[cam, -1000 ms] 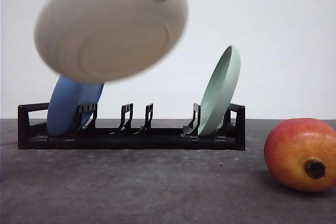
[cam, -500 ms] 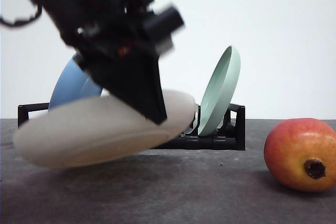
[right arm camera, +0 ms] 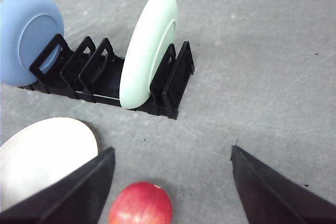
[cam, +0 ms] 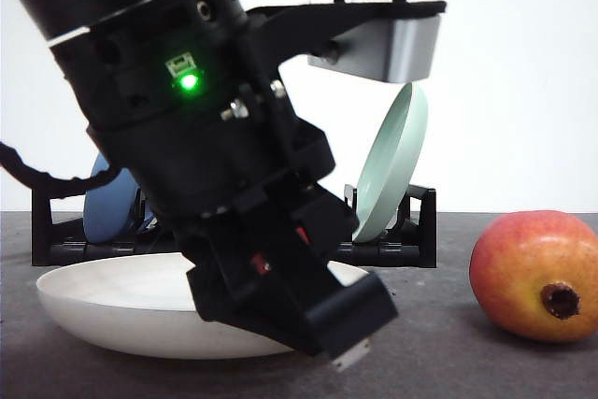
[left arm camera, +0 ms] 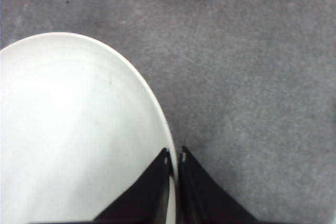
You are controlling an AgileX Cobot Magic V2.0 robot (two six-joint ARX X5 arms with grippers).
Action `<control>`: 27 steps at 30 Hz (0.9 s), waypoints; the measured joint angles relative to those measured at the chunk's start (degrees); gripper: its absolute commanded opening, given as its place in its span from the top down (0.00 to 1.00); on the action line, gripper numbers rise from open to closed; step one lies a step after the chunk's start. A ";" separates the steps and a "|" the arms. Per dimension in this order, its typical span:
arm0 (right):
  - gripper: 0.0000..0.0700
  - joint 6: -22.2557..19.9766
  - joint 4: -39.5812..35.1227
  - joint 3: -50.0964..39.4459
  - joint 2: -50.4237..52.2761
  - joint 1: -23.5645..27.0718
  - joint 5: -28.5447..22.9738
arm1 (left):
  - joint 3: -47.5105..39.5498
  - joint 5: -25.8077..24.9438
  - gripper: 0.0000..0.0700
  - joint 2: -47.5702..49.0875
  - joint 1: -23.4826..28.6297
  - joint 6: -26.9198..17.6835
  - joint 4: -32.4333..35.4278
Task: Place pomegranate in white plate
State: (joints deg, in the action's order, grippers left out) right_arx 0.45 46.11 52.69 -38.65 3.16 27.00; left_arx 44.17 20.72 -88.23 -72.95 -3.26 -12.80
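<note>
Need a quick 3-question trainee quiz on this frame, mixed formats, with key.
1. True or false: the pomegranate already lies in the white plate.
2. Multiple choice: what does the left tool pinch? A) the pale green plate B) the white plate's rim C) the black rack
3. Fill in: the right tool is ____, above the pomegranate.

Key: 1 false, the fruit rests on the grey table right of the plate. 2 B. 3 open.

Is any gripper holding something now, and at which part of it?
The left gripper pinches the wide off-white plate at its rim. The right gripper is open above the red-orange pomegranate, holding nothing.
</note>
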 measured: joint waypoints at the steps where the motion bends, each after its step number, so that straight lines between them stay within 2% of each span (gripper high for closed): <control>1: 0.37 0.00 0.00 0.00 0.00 0.00 0.00 | 0.01 0.00 0.92 0.00 -0.07 0.18 0.23; 3: 0.37 0.00 0.00 0.00 0.00 0.00 0.00 | 0.01 -0.05 0.83 0.00 -0.11 0.90 0.68; 8: 0.37 0.00 0.02 0.00 0.00 0.00 0.00 | 0.01 -0.06 0.51 0.00 -0.08 2.06 0.82; 10: 0.37 0.00 0.05 0.00 0.00 0.00 0.00 | 0.01 -0.04 0.44 0.00 -0.08 2.35 0.78; 17: 0.37 0.02 0.63 0.00 -0.17 0.00 0.00 | 1.61 -0.06 0.42 1.41 -0.08 2.66 -0.48; 27: 0.36 0.75 2.46 0.00 -3.23 -0.01 0.01 | 7.84 -0.06 0.42 13.00 0.32 4.30 -1.89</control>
State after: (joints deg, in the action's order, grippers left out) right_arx 1.20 48.56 52.69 -41.88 3.15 27.02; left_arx 52.02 20.67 -75.23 -72.63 1.04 -14.69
